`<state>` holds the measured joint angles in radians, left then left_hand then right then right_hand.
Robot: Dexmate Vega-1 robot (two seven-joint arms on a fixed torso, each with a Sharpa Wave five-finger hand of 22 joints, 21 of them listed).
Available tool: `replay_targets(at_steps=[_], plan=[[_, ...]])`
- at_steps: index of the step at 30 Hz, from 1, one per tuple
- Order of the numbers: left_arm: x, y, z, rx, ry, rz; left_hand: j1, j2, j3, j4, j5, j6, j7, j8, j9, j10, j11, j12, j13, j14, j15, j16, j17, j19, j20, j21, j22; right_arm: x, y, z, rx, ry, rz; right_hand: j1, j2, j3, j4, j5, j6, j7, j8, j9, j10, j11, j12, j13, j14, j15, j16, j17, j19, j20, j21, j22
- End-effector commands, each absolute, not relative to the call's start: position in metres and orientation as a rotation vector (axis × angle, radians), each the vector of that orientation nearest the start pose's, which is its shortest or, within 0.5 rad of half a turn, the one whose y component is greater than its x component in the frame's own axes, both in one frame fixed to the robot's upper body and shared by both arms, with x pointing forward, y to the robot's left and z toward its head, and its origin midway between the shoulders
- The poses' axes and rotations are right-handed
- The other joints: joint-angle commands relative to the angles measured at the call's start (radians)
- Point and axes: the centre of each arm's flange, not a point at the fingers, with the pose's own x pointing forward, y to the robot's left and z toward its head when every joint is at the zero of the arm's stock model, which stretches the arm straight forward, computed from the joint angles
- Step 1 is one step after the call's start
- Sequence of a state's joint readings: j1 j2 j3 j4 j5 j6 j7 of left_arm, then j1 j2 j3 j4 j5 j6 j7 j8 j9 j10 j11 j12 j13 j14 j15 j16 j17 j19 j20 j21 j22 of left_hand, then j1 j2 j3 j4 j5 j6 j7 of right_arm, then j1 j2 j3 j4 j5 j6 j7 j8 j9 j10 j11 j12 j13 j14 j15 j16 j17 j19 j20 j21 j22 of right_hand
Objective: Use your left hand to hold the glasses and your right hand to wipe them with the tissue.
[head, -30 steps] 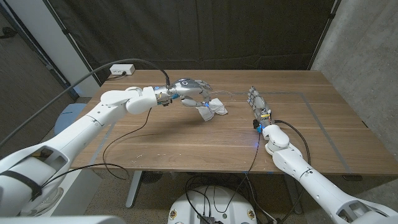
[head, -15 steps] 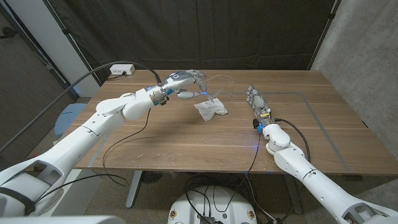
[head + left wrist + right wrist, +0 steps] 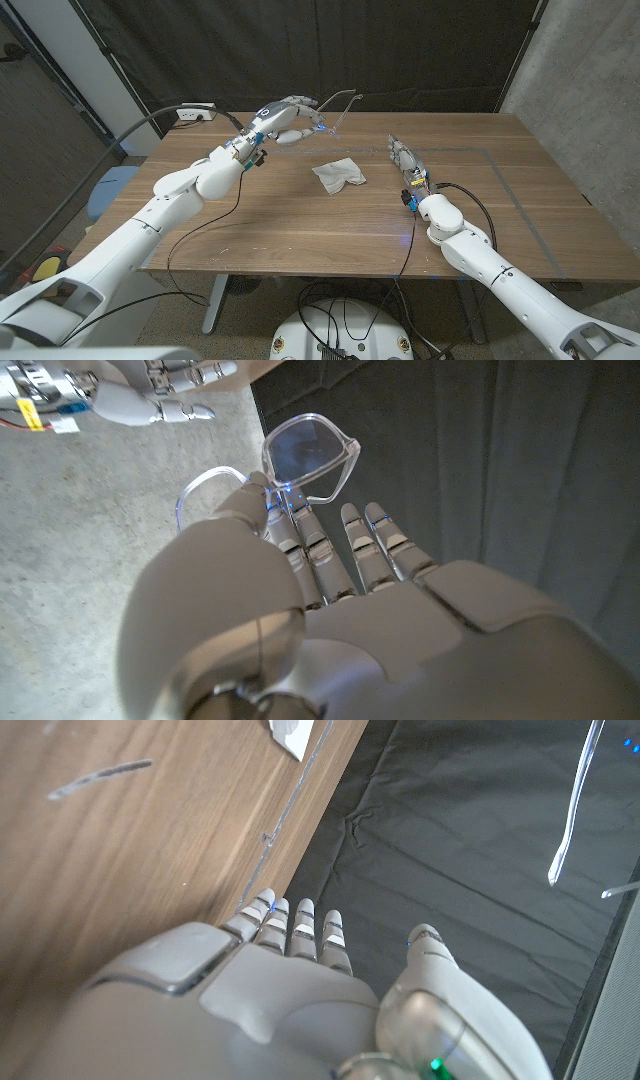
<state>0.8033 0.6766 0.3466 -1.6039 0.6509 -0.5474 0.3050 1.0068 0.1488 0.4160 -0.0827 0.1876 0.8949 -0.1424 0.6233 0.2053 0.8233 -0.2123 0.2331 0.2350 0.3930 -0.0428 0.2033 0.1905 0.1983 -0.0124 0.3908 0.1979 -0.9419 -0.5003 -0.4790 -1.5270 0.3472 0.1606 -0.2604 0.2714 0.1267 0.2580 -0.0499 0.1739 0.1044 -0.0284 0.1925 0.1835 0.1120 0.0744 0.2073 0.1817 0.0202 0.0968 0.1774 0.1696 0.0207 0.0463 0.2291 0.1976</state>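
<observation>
Above the wooden table, the left hand pinches clear plastic-framed glasses aloft. Crumpled white tissue lies below. The empty, straight-fingered right hand should grasp it, then wipe gently.

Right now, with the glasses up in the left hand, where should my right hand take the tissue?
Probably pinch the tissue at its raised, crumpled edge on the side facing the right hand, coming down from above. It lies loosely bunched on the table, so the folds give something to pinch. The left hand holds the glasses clear above.
</observation>
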Motion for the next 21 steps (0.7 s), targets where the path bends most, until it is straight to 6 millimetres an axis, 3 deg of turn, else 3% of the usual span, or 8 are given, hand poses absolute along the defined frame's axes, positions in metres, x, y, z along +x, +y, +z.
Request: replay_targets(at_steps=[1, 21], plan=[[0.54, 0.237, 0.077, 1.011, -1.271, 0.04, 0.001, 0.004, 0.017, 0.006, -0.003, 0.116, 0.12, 0.026, 0.005, 0.012, 0.001, 0.004, 0.005, 0.013, -0.164, 0.001, 0.003, 0.002, 0.005, 0.008, 0.002, 0.6, -0.18, -0.039, -0.402, -0.631, 0.141, 0.014, -0.004, 0.004, -0.011, 0.004, 0.009, 0.0, 0.003, 0.002, 0.01, -0.005, 0.006, 0.002, 0.005, -0.006, 0.004, 0.002, 0.002, -0.003, 0.0, 0.004], [0.551, 0.266, 0.067, 0.687, -1.124, 0.073, 0.001, 0.001, 0.031, 0.006, -0.009, 0.114, 0.143, 0.036, 0.021, 0.039, 0.005, 0.012, 0.01, 0.041, -0.16, 0.003, 0.003, 0.0, 0.019, 0.012, 0.004, 0.579, -0.13, -0.018, -0.705, -0.736, 0.188, 0.037, -0.007, 0.011, -0.03, 0.004, 0.025, 0.001, 0.008, 0.002, 0.043, -0.016, 0.016, 0.002, 0.024, -0.014, 0.007, 0.001, 0.014, 0.006, 0.002, 0.002]])
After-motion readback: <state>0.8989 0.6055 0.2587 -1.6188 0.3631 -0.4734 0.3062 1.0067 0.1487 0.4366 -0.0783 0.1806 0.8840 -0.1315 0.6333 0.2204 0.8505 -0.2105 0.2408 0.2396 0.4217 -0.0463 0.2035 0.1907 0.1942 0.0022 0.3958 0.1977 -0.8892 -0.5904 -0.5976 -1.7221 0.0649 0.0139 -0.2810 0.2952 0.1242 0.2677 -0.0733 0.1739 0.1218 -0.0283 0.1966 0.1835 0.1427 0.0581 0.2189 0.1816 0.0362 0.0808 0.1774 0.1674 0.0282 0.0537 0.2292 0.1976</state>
